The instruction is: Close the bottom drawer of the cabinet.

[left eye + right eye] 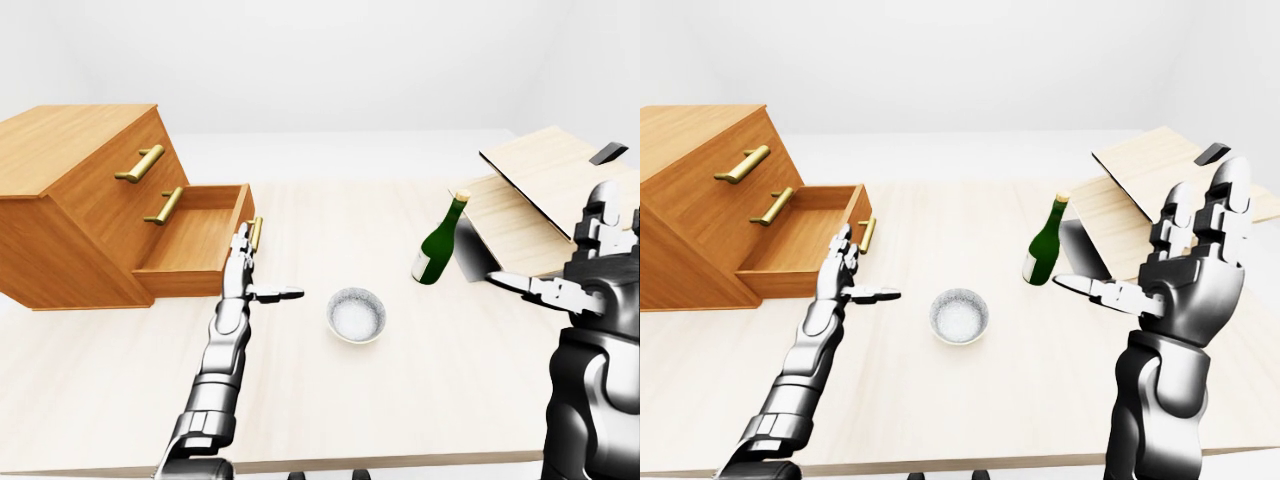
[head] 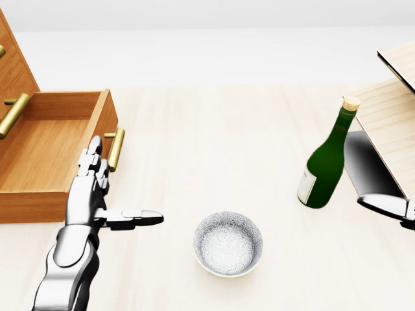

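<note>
A wooden cabinet [image 1: 70, 190] stands at the left of the table. Its bottom drawer [image 1: 195, 240] is pulled out, with a brass handle [image 2: 115, 148] on its front. Two upper drawers with brass handles are shut. My left hand [image 2: 97, 188] is open, fingers straight, thumb out to the right; its fingertips [image 2: 94, 144] sit just at the drawer's front, beside the handle. My right hand [image 1: 1195, 250] is open and raised at the right, holding nothing.
A patterned white bowl [image 2: 228, 244] sits on the pale table [image 2: 214, 129] right of my left hand. A green corked bottle [image 2: 323, 162] stands further right. A tilted wooden board structure [image 1: 540, 200] lies at the right edge.
</note>
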You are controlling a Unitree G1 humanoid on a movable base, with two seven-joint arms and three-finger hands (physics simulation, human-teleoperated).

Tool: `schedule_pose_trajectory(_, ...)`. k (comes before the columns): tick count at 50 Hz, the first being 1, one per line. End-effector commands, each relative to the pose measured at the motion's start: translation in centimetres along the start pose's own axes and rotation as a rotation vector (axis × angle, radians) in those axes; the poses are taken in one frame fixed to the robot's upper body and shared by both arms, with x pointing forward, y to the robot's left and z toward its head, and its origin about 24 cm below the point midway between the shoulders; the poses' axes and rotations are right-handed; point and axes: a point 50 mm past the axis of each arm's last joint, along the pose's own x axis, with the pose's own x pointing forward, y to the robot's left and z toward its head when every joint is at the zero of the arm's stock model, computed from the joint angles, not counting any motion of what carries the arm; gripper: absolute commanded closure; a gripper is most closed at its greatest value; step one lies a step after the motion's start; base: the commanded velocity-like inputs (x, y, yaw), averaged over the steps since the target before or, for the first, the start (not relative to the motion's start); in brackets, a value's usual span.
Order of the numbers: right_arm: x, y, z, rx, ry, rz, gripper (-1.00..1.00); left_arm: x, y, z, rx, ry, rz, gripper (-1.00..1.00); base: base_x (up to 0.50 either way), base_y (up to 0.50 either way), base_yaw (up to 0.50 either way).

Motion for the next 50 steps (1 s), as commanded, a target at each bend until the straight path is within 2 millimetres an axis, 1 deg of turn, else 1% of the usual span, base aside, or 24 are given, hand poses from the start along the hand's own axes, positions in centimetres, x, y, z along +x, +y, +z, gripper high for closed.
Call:
schedule_pose_trajectory(1,-0.1,0.2,0.2,0.000,-0.006,0.023,-1.00,2.2,0.0,0.3,0.013,0.033,0.005,-1.00,0.00,0.00,0.00)
schedule_pose_trajectory(7,0.0,0.2,0.2,-0.001,-0.008,0.023,-1.00,3.4,0.3,-1.4,0.041,0.171,0.020,-1.00,0.00,0.00,0.00)
schedule_pose_trajectory(10,-0.1,0.2,0.1,-0.003,-0.002,0.024,-1.00,3.6,0.5,-1.7,0.049,0.205,0.032,-1.00,0.00,0.00,0.00)
schedule_pose_trajectory(17,-0.1,0.3,0.1,-0.003,-0.002,0.027,-1.00,3.4,0.7,-2.7,0.063,0.263,0.042,-1.00,0.00,0.00,0.00)
schedule_pose_trajectory(18,-0.1,0.3,0.1,-0.004,-0.002,0.027,-1.00,3.2,0.7,-3.3,0.067,0.287,0.048,-1.00,0.00,0.00,0.00)
schedule_pose_trajectory(22,-0.2,0.3,0.0,-0.005,0.003,0.028,-1.00,2.7,0.7,-4.3,0.067,0.336,0.051,-1.00,0.00,0.00,0.00)
schedule_pose_trajectory(24,-0.2,0.2,0.0,-0.006,0.003,0.027,-1.00,2.6,0.8,-4.6,0.064,0.349,0.052,-1.00,0.00,0.00,0.00)
schedule_pose_trajectory(28,-0.1,0.3,-0.4,-0.011,0.018,0.030,-1.00,2.8,1.0,-4.4,0.062,0.347,0.061,-1.00,0.00,0.00,0.00)
schedule_pose_trajectory(35,-0.2,0.3,-0.4,-0.012,0.019,0.030,-1.00,3.0,1.4,-4.0,0.053,0.333,0.075,-1.00,0.00,0.00,0.00)
schedule_pose_trajectory(43,-0.2,0.4,-0.8,-0.017,0.036,0.037,-1.00,3.5,2.7,-3.0,0.015,0.305,0.127,-1.00,0.00,0.00,0.00)
schedule_pose_trajectory(50,-0.2,0.4,-0.8,-0.018,0.038,0.038,-1.00,3.7,3.3,-2.5,0.002,0.286,0.155,-1.00,0.00,0.00,0.00)
